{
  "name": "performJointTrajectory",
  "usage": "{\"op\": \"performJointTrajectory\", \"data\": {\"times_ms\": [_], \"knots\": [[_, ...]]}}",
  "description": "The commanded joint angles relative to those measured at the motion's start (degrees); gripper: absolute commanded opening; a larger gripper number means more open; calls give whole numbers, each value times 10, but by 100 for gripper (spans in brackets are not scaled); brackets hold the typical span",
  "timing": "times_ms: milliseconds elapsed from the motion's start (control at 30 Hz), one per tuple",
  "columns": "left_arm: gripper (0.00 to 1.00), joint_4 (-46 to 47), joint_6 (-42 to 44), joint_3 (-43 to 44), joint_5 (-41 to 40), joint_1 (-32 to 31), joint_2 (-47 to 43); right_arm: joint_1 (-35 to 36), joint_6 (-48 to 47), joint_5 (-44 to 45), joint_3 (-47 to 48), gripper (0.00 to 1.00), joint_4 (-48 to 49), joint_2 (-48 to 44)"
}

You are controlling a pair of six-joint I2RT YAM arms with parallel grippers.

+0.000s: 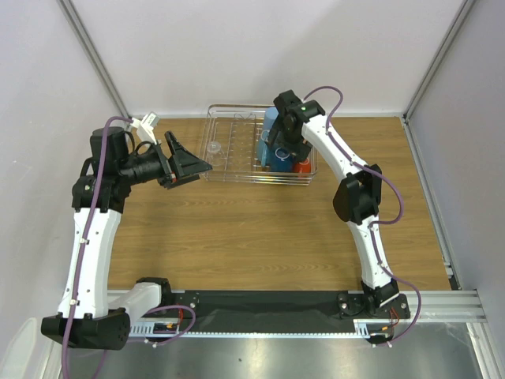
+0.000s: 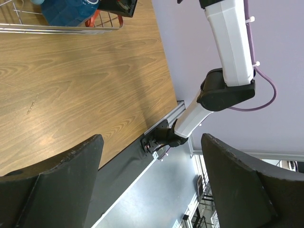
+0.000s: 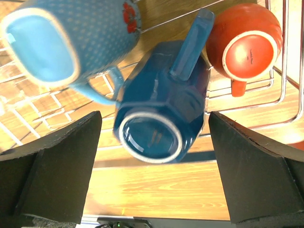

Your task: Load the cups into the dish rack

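black right gripper (image 3: pixel 153 137) wide open over dark blue mug (image 3: pixel 161 95), left gripper (image 2: pixel 151 152) open

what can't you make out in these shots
- top view: right gripper covers most cups in the dish rack; clear glass too small to tell which way up
- left wrist view: rack cut off by top edge
- right wrist view: print under the dark blue mug too small to read
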Motion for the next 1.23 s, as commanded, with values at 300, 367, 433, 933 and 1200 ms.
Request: {"op": "performJointTrajectory", "data": {"times_ms": [300, 367, 433, 933, 1200], "knots": [[93, 30, -11, 3, 20, 6, -21, 25, -116, 29, -43, 100, 24, -193], [98, 33, -8, -12, 20, 6, -29, 26, -134, 25, -108, 100, 76, -240], [99, 40, -7, -36, 16, 6, -36, 25, -161, 14, -232, 100, 127, -326], [100, 128, 34, -169, 24, 4, -132, -63, -80, -129, -872, 100, 521, -777], [100, 321, -83, -282, 69, 4, -167, -87, -34, -158, -998, 100, 542, -887]]}}
